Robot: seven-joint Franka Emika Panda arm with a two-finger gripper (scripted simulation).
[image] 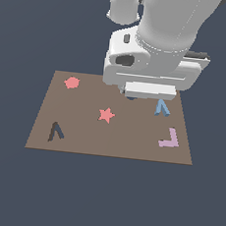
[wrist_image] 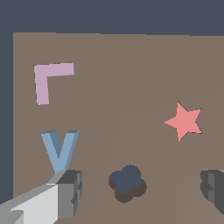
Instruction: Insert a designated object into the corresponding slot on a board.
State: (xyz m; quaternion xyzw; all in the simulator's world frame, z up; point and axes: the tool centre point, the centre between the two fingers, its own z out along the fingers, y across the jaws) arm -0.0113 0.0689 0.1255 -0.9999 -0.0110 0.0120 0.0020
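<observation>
The hand [wrist_image: 142,192] gapes wide, empty, one finger [wrist_image: 70,192] seemingly touching the blue piece [wrist_image: 60,148].

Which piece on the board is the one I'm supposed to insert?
Find the brown board. On the exterior view's right half, just under the gripper, lies the blue piece, with the lilac L nearer the camera. It is the only blue shape, an upside-down V matching the dark slot at the board's opposite side.

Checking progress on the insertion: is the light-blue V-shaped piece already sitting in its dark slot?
No, the blue piece lies on the board toward the exterior view's right, while the dark slot sits empty at the left.
</observation>
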